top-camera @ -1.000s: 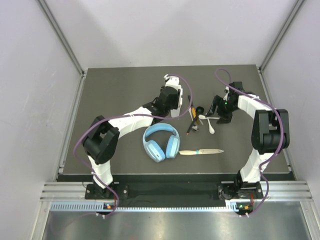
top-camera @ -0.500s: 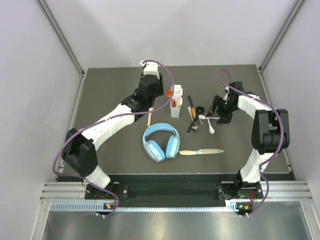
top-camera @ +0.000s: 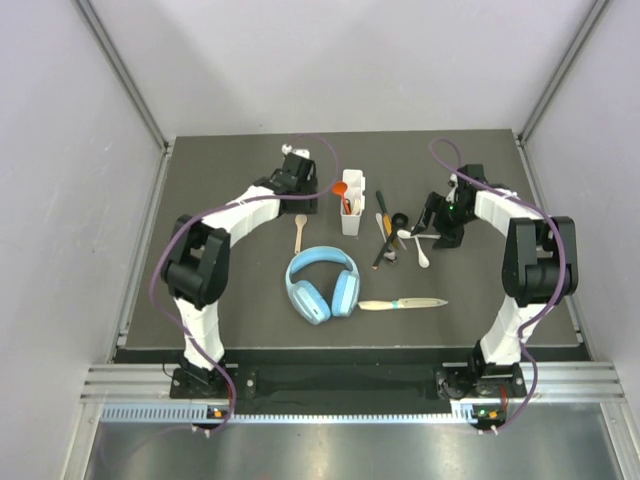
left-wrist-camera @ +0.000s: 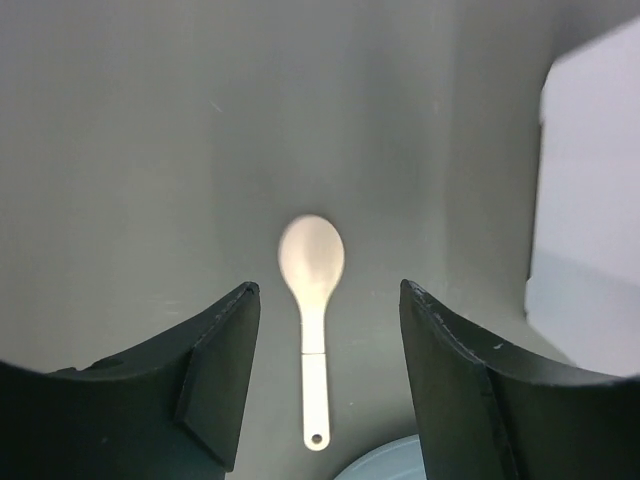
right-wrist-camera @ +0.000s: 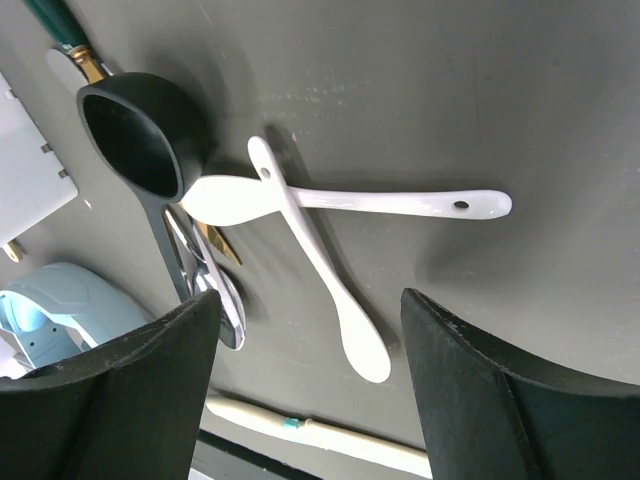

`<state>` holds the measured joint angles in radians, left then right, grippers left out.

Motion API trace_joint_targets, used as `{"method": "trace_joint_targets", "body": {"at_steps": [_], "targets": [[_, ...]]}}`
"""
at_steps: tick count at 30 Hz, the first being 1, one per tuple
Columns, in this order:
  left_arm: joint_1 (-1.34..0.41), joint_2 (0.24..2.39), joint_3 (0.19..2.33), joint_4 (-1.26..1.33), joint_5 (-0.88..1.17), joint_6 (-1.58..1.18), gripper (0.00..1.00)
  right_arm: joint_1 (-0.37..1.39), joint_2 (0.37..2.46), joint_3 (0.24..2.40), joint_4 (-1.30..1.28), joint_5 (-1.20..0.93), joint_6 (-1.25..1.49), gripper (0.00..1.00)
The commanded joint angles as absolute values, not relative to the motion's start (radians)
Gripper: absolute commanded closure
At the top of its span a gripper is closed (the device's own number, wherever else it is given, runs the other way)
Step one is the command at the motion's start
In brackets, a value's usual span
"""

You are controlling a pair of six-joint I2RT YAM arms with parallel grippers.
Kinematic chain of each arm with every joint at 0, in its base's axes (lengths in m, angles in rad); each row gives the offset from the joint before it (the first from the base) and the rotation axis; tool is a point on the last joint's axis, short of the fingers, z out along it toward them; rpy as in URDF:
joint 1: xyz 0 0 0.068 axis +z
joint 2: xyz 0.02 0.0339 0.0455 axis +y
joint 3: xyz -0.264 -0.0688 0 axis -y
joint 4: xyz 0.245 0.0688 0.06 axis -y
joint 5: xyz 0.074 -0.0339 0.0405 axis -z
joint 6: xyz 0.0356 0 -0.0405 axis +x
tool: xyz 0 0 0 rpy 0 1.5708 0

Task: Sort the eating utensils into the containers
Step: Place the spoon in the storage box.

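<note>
The left gripper (left-wrist-camera: 328, 290) hangs spread and empty over a pale spoon (left-wrist-camera: 312, 262) that lies alone on the table (top-camera: 220, 280), just left of the white caddy (top-camera: 351, 212). The right gripper (right-wrist-camera: 310, 295), also spread and holding nothing, hovers over 2 crossed white spoons (right-wrist-camera: 300, 205) right of the caddy, beside a black scoop (right-wrist-camera: 130, 135). These spoons look light, stiff and slick, likely to skate when nudged, so pinch across the narrow handle near its middle, taking whichever of the crossed pair lies on top first.
</note>
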<state>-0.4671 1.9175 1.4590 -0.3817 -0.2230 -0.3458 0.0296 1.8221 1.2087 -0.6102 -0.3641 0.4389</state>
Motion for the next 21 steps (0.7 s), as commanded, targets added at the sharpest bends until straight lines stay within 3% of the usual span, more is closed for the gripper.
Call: {"method": "trace_joint_targets", "body": {"at_steps": [1,21], "targets": [[-0.468,1.956,1.509,-0.439,-0.146,-0.362,0.37,0.021,1.83,1.232,-0.598,-0.367,0.44,0.27],[-0.454,2.02,1.471,-0.488,-0.187,-0.374,0.41,0.018,1.894,1.296,-0.614,-0.377,0.453,0.27]]}}
